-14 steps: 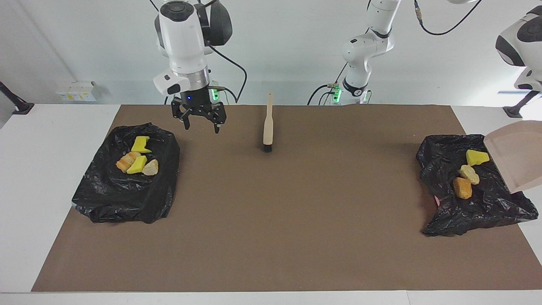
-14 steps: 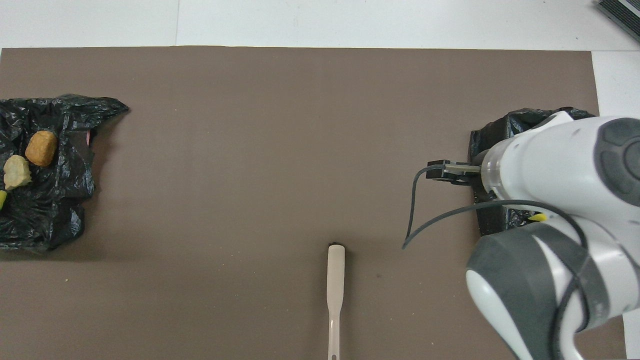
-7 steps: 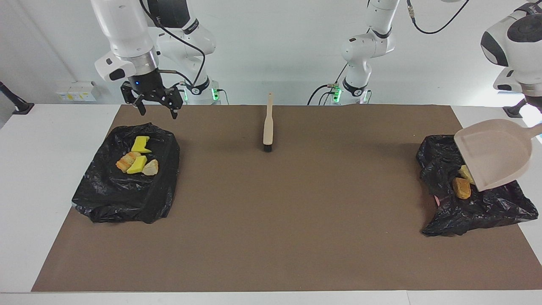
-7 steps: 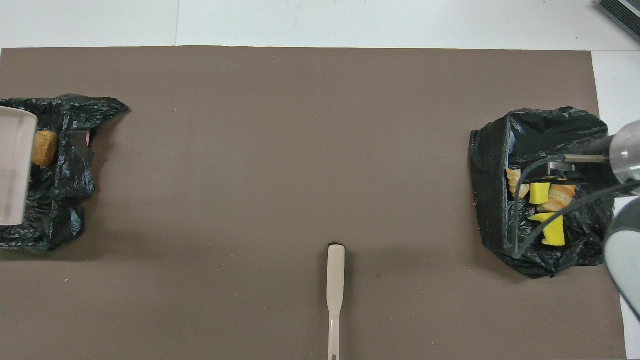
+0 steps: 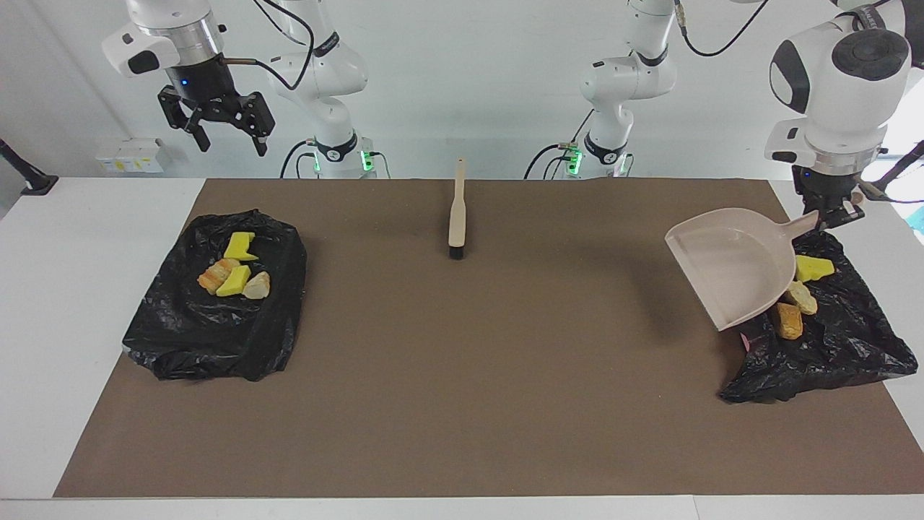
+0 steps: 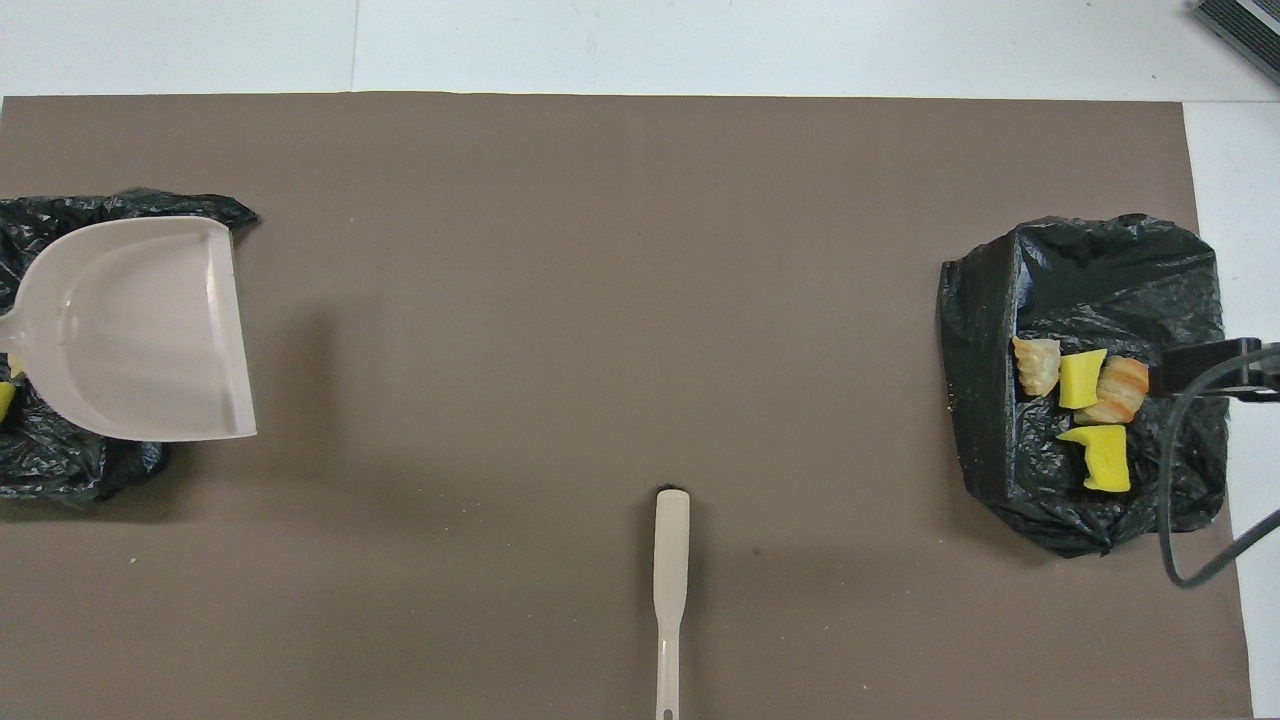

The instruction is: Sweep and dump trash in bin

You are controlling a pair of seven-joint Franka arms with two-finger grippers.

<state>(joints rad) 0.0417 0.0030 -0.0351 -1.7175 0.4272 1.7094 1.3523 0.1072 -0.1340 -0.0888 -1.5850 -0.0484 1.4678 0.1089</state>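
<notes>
The empty beige dustpan [image 5: 729,267] [image 6: 140,330] hangs tilted over the inner edge of a black bag-lined bin [image 5: 844,354] [image 6: 60,470] at the left arm's end. My left gripper [image 5: 831,215] is shut on its handle. Beside the pan, three trash scraps lie in that bag: a yellow one [image 5: 814,269], a pale one [image 5: 801,296] and a golden-brown one [image 5: 788,321]. A second black bin [image 5: 188,339] [image 6: 1100,260] at the right arm's end holds several trash scraps [image 5: 232,271] [image 6: 1080,385]. My right gripper [image 5: 232,146] is open and empty, high above that bin.
A beige hand brush [image 5: 456,209] [image 6: 670,590] with black bristles lies on the brown mat [image 5: 462,375], midway between the arms and near the robots, bristles pointing away from them. White table shows around the mat.
The left arm swung the dustpan in from the table's end, over the bag's inner edge. The right gripper rose and moved from beside the brush toward the right arm's end.
</notes>
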